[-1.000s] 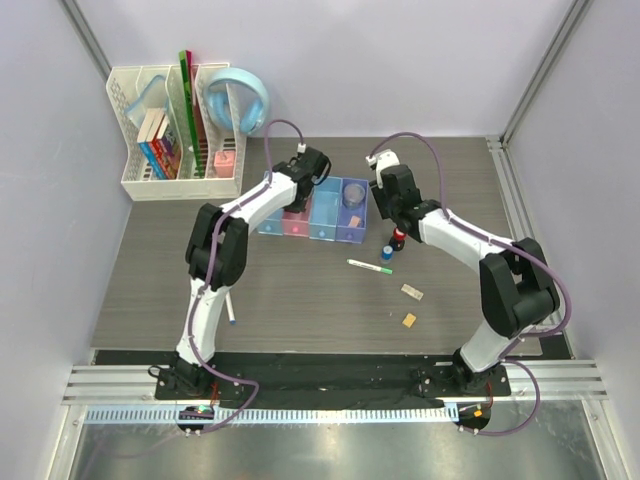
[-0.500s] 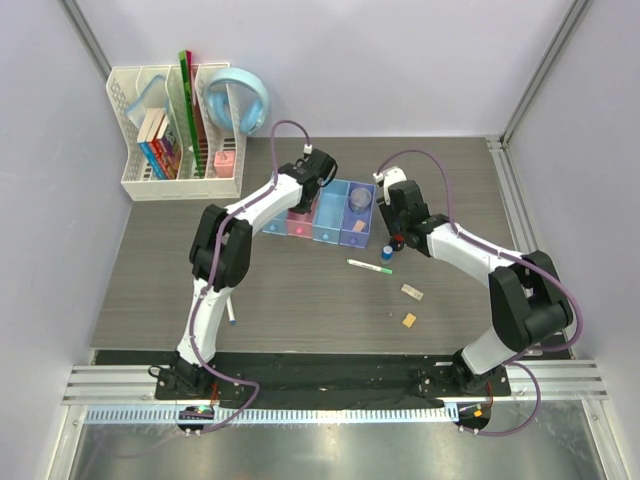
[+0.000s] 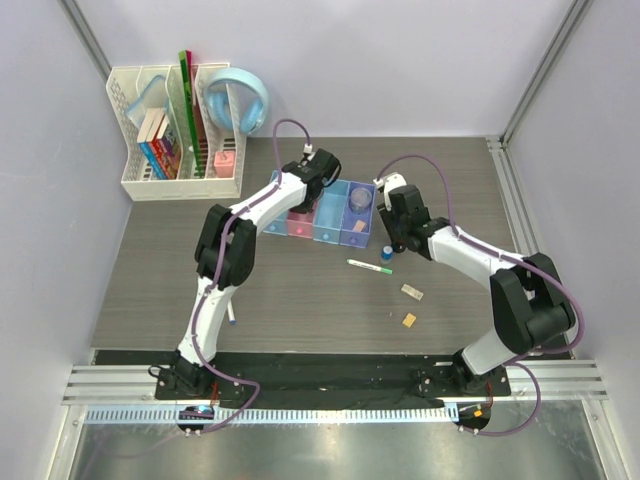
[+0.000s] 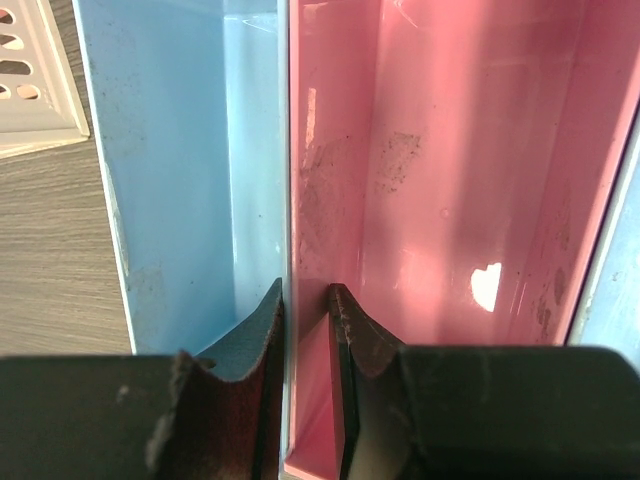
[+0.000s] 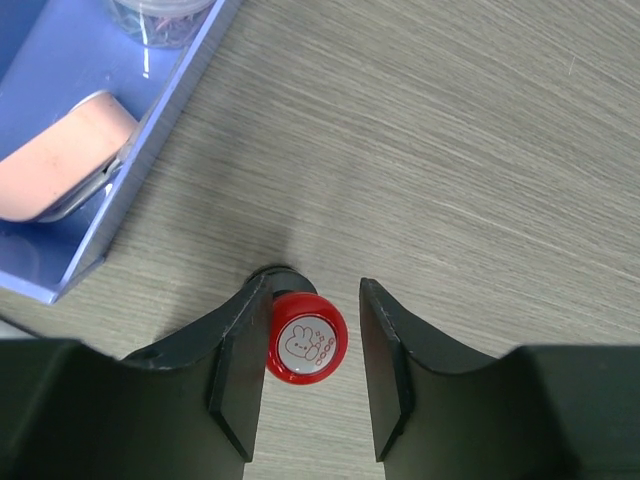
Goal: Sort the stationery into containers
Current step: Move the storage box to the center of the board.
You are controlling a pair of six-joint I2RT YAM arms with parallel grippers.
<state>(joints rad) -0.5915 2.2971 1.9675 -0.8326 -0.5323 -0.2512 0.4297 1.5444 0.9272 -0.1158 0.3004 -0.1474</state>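
The containers (image 3: 330,225) are a joined row of bins at mid-table, coloured blue, pink, blue and purple. My left gripper (image 4: 306,295) is shut on the wall between the blue bin (image 4: 170,150) and the pink bin (image 4: 450,150). My right gripper (image 5: 314,290) stands open around an upright red-topped stamp (image 5: 306,338) on the table. Its left finger touches the stamp and there is a gap at the right finger. A thin white pen (image 3: 369,266) and two small erasers (image 3: 412,292) (image 3: 409,320) lie on the table. A white marker (image 3: 231,312) lies beside the left arm.
A white mesh organizer (image 3: 140,185) with books and a green ruler stands at the back left, light-blue headphones (image 3: 238,100) in its right compartment. The purple bin (image 5: 60,100) holds a pinkish item (image 5: 60,165). A small blue piece (image 3: 386,254) sits beside the right gripper.
The left gripper and the bin row have shifted slightly to the right. The right gripper has come down and back toward the red-topped stamp.
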